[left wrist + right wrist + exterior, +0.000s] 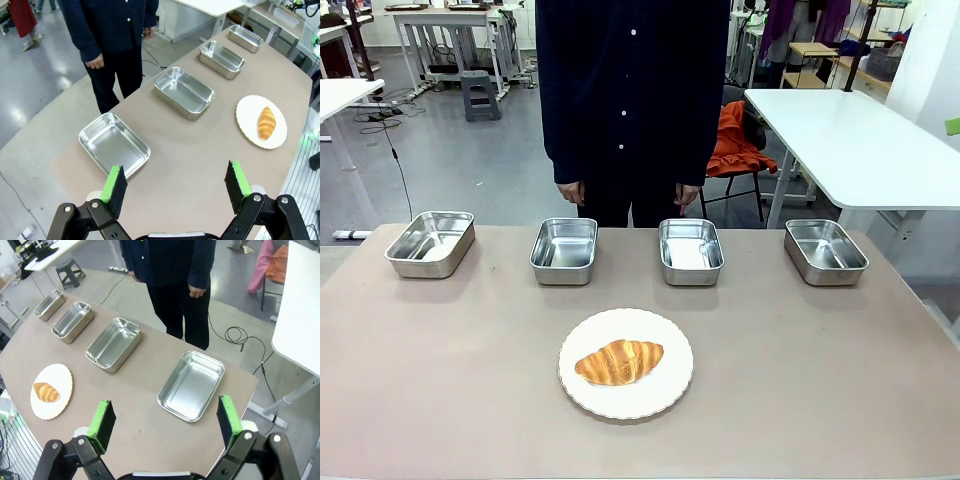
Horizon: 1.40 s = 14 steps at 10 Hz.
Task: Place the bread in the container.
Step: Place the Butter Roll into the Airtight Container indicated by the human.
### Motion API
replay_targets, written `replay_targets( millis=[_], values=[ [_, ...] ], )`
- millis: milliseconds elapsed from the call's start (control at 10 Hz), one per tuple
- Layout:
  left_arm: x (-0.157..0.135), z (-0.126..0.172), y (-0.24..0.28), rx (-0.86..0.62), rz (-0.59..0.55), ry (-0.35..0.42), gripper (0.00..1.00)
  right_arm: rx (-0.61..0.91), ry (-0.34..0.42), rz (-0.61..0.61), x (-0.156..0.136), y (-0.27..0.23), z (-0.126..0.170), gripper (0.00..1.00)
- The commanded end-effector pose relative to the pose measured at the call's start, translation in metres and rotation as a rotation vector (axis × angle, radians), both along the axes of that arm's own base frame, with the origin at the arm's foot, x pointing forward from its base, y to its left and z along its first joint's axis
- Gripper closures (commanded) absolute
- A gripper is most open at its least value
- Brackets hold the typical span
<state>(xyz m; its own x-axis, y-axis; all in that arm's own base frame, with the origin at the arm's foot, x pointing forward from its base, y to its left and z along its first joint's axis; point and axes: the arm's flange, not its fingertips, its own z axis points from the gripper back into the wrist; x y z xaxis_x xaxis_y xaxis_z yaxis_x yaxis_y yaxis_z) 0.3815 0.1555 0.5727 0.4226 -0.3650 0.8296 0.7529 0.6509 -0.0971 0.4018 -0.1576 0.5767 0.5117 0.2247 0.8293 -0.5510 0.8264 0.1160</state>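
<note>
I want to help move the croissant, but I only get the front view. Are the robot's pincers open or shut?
Observer: The left pincer is open. Its green pads stand wide apart with nothing between them.
Operator: And the other one?
Observer: The right pincer is open and empty too.
Operator: Where are they?
Observer: Each hangs high over its own end of the table. The left pincer looks down at the left end tray, and the right pincer at the right end tray. Neither is near the croissant on the plate.
</note>
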Motion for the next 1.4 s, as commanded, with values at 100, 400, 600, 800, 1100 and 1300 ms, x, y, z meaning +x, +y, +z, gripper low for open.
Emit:
replay_targets(
  millis=[100,400,600,800,1100,1300],
  values=[
    [-0.0008,0.0006,0.0003,-0.006,0.0,-0.006,0.0,0.013,-0.016,0.007,0.0018,-0.0003,-0.0002,0.0],
    [-0.0008,0.0006,0.0003,-0.006,0.0,-0.006,0.0,0.013,-0.016,0.007,0.0018,-0.0003,-0.0002,0.0],
    [-0.0008,0.0006,0.0003,-0.006,0.0,-0.006,0.0,0.013,-0.016,0.007,0.0018,-0.0003,-0.0002,0.0],
    [-0.0008,0.0006,0.0003,-0.006,0.0,-0.006,0.0,0.013,-0.016,0.007,0.0018,-0.0003,-0.0002,0.0],
    [-0.0008,0.0006,0.0003,-0.006,0.0,-0.006,0.0,0.013,-0.016,0.007,0.0018,-0.0003,-0.0002,0.0],
    [-0.0008,0.0006,0.0003,-0.006,0.0,-0.006,0.0,0.013,-0.016,0.007,0.0018,-0.0003,-0.0002,0.0]
  ],
)
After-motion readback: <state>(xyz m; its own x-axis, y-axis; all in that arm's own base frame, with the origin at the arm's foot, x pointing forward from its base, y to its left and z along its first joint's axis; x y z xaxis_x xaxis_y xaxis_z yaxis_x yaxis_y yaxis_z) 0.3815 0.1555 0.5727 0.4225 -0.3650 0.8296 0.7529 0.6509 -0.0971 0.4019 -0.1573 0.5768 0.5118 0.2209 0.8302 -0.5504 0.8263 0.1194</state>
